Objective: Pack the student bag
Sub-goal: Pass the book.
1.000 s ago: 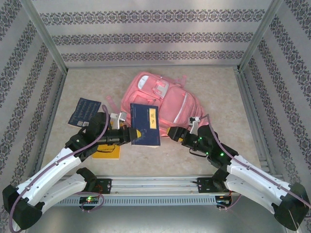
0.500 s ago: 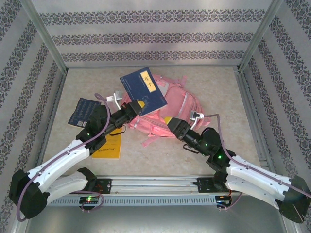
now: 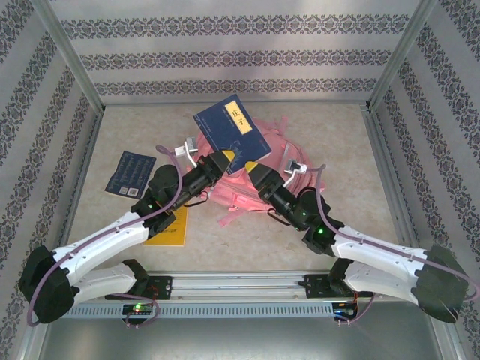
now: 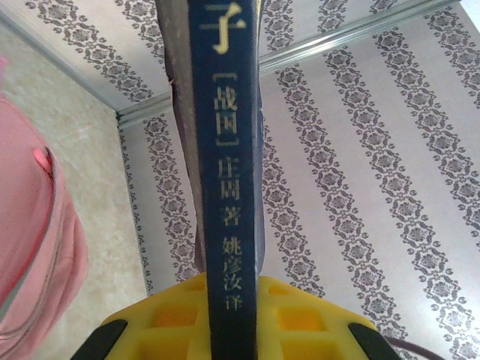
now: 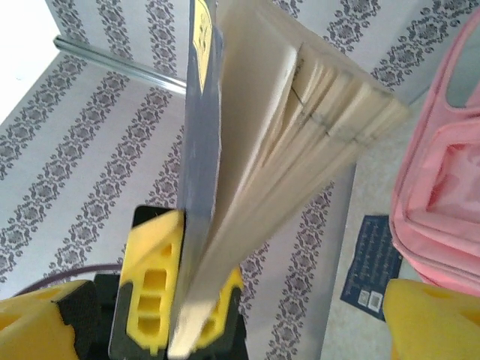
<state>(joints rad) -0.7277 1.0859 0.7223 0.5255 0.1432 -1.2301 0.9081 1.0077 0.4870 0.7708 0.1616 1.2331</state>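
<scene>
**Materials near the left gripper [image 3: 222, 160].** Clamped in the claw you see the dark blue book [image 4: 229, 187]: a matt paper cover with gilt lettering down the spine, and cream, uneven page edges [image 5: 300, 135]. The fingers [image 4: 165, 322] are smooth yellow moulded plastic. Left of the claw, the student bag [image 4: 30, 247] is soft pink cloth with pale piping. Beyond the claw, note the matt patterned wall covering [image 4: 375, 187], a brushed metal frame rail [image 4: 337, 37] and the mottled beige tabletop [image 4: 105, 187].

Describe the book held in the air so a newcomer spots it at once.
Find the pink student bag at the centre. Over it the left gripper holds a dark blue book up, tilted. Unlike the dark booklet and orange notebook lying flat on the left, it is airborne and carries a yellow title label.
</scene>
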